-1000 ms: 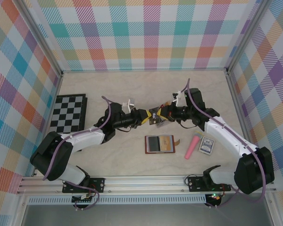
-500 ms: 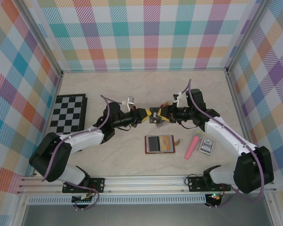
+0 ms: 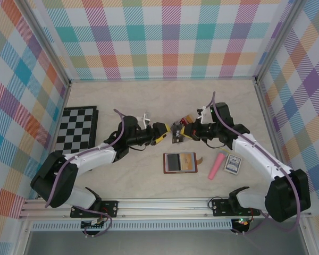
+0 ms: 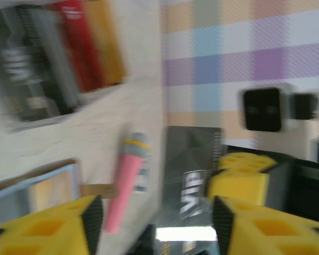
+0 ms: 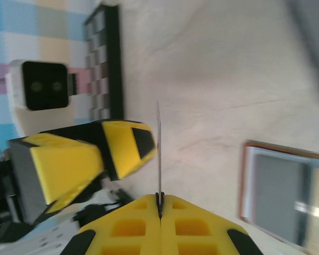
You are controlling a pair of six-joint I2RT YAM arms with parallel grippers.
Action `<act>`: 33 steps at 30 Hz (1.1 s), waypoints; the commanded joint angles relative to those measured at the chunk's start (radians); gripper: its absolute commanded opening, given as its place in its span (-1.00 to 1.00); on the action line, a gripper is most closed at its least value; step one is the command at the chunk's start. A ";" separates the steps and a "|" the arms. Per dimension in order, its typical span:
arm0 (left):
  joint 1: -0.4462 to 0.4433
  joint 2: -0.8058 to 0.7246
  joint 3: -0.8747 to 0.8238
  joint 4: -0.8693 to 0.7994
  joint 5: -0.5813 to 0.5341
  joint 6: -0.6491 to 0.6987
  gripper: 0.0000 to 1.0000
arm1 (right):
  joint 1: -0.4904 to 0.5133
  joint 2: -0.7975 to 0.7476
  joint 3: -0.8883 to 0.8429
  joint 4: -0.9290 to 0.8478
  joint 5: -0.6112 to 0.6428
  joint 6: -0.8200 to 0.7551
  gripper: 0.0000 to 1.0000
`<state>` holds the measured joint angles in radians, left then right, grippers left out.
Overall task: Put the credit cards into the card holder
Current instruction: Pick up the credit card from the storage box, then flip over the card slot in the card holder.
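Has let go with the left hand (image 3: 162, 133) since the earlier frames: backed off a little from the dark credit card (image 3: 176, 133) it was pinching, jaws now spread and released. Keeps the right hand (image 3: 185, 133) clenched on the card's other end.

From above: holds that card upright in the air between the two hands, over the middle of the bench (image 3: 122, 101). Leaves the card holder (image 3: 179, 162) lying open and flat on the bench, just nearer than the hands. Shows a pink marker (image 3: 218, 166) to its right, then a small patterned box (image 3: 233, 164), and a chessboard (image 3: 77, 127) far to the left. Places a rack of cards (image 3: 186, 118) just behind the right hand, red and orange edges showing.

At the left wrist, blurred: spreads its own yellow fingers (image 4: 42, 228) wide at the lower edge, nothing between them. Faces the dark card, marked VIP, gripped on its right side by the other hand's yellow tips. Catches the marker lying beyond, the holder's pale-lined corner at lower left, the rack at upper left.

At the right wrist: presses its own fingers (image 5: 127, 228) together on the card, seen edge-on as a thin upright line. Finds the left hand just left of the card, apart from it, with the holder at right.
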<state>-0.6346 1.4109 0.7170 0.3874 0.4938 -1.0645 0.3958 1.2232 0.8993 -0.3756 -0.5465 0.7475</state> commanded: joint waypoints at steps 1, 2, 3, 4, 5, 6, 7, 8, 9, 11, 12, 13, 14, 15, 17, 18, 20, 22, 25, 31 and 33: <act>-0.052 -0.034 0.094 -0.474 -0.186 0.216 0.30 | 0.027 -0.052 0.007 -0.224 0.262 -0.126 -0.92; -0.069 -0.024 0.104 -0.520 -0.210 0.234 0.34 | 0.047 -0.058 0.007 -0.267 0.324 -0.150 -0.92; -0.080 -0.011 0.105 -0.544 -0.219 0.237 0.38 | 0.065 -0.061 0.003 -0.305 0.380 -0.175 -0.92; -0.094 0.000 0.102 -0.551 -0.227 0.236 0.39 | 0.075 -0.065 -0.005 -0.328 0.415 -0.193 -0.92; -0.111 0.010 0.096 -0.552 -0.233 0.231 0.39 | 0.080 -0.068 -0.021 -0.345 0.438 -0.205 -0.92; -0.127 0.018 0.087 -0.549 -0.247 0.219 0.39 | 0.081 -0.073 -0.041 -0.350 0.450 -0.213 -0.92; -0.144 0.024 0.079 -0.548 -0.259 0.210 0.39 | 0.084 -0.079 -0.059 -0.350 0.459 -0.219 -0.92; -0.160 0.032 0.072 -0.544 -0.274 0.199 0.40 | 0.089 -0.088 -0.081 -0.346 0.469 -0.221 -0.92; -0.175 0.041 0.068 -0.544 -0.288 0.193 0.40 | 0.092 -0.098 -0.104 -0.337 0.473 -0.221 -0.92; -0.199 0.057 0.062 -0.548 -0.309 0.182 0.40 | 0.092 -0.117 -0.144 -0.313 0.469 -0.220 -0.92; -0.209 0.066 0.059 -0.546 -0.312 0.178 0.40 | 0.092 -0.124 -0.164 -0.296 0.460 -0.218 -0.91; -0.215 0.073 0.057 -0.541 -0.314 0.174 0.40 | 0.092 -0.128 -0.178 -0.281 0.453 -0.217 -0.91; -0.221 0.082 0.055 -0.537 -0.314 0.169 0.40 | 0.092 -0.129 -0.193 -0.263 0.443 -0.214 -0.91; -0.225 0.090 0.053 -0.533 -0.313 0.166 0.40 | 0.094 -0.129 -0.209 -0.242 0.434 -0.212 -0.91; -0.229 0.103 0.053 -0.525 -0.309 0.164 0.40 | 0.093 -0.129 -0.238 -0.208 0.427 -0.207 -0.91; -0.231 0.110 0.052 -0.521 -0.305 0.163 0.40 | 0.093 -0.129 -0.250 -0.188 0.424 -0.206 -0.91; -0.232 0.121 0.055 -0.516 -0.302 0.163 0.39 | 0.094 -0.125 -0.263 -0.165 0.414 -0.203 -0.91; -0.232 0.133 0.056 -0.509 -0.298 0.160 0.38 | 0.093 -0.120 -0.273 -0.148 0.408 -0.204 -0.91; -0.232 0.153 0.057 -0.491 -0.288 0.156 0.36 | 0.093 -0.110 -0.293 -0.130 0.422 -0.206 -0.91; -0.238 0.197 0.059 -0.466 -0.271 0.155 0.29 | 0.094 -0.088 -0.319 -0.116 0.422 -0.209 -0.91; -0.240 0.212 0.060 -0.461 -0.271 0.154 0.26 | 0.094 -0.083 -0.328 -0.110 0.434 -0.209 -0.90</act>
<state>-0.8574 1.6039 0.7876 -0.0975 0.2146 -0.9009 0.4847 1.1324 0.5915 -0.5091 -0.1215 0.5594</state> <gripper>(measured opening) 0.636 0.050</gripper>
